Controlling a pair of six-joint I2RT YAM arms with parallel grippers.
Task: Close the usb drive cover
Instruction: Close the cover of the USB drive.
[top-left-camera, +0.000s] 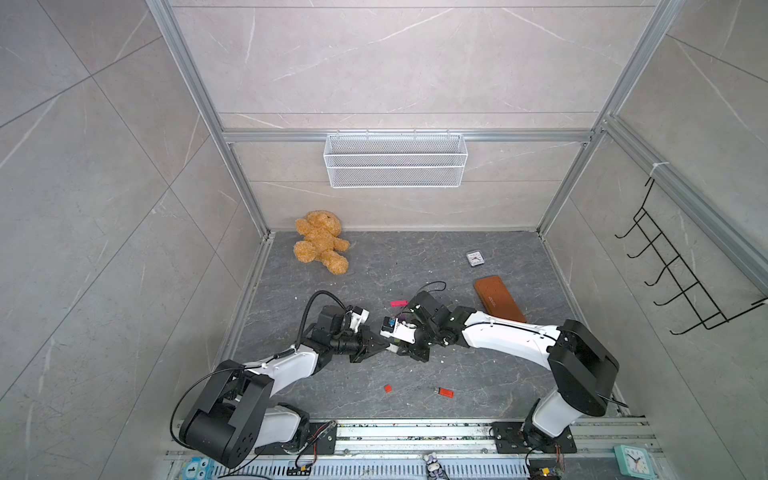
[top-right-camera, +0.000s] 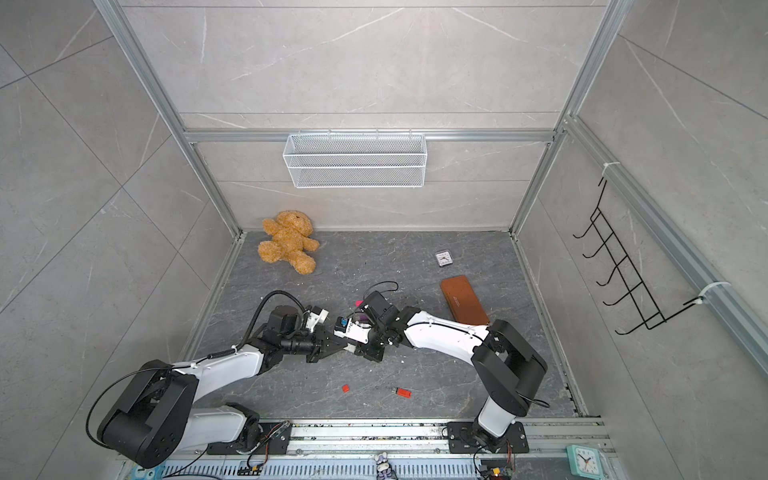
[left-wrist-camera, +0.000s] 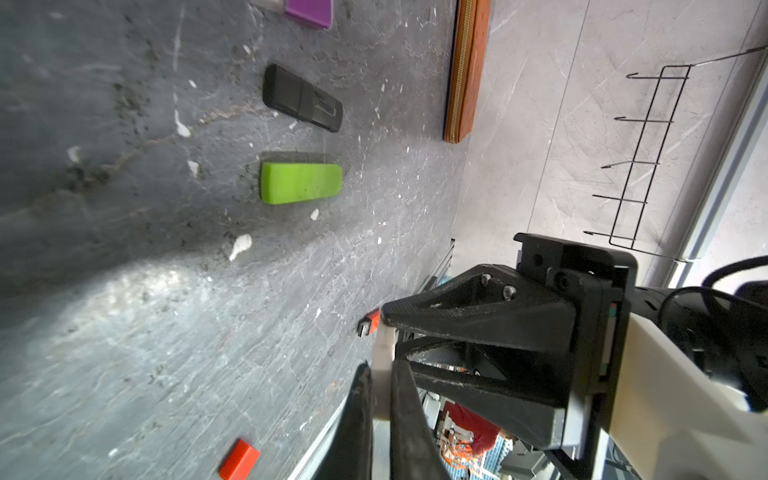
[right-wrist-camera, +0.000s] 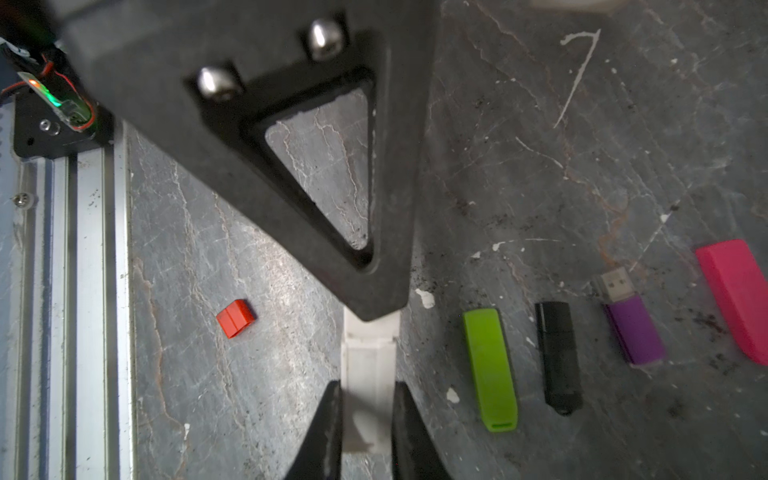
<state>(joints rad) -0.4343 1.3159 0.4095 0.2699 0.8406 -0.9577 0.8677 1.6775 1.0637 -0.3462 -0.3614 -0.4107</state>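
- L gripper (left-wrist-camera: 381, 390): jaws nearly closed, clamped on one end of white USB drive (left-wrist-camera: 381, 368), one finger flat on each side.
- R gripper (right-wrist-camera: 368, 399): jaws likewise pinched in, clamped on opposite end of same drive.
- Gripper tips almost meet; drive bridges the gap betw. them.
- Hidden: in R wrist view the L finger covers the drive's far end, so only the mid section shows. Seam crosses the body just by L tip; can't tell if cap is fully seated. In both top views the drive shows only as a small white piece betw. the black tips.
- Axis: long axis runs straight from L gripper to R gripper, in line w/ both sets of fingers.
- To one side of R gripper: green drive (right-wrist-camera: 490, 370) nearest, then black drive (right-wrist-camera: 559, 357), purple drive (right-wrist-camera: 629, 328) w/ plug bare, pink drive (right-wrist-camera: 735, 299) cut off by frame edge. All are roughly parallel to the held drive.
- Other side: red cap (right-wrist-camera: 235, 318), apart from both grippers.
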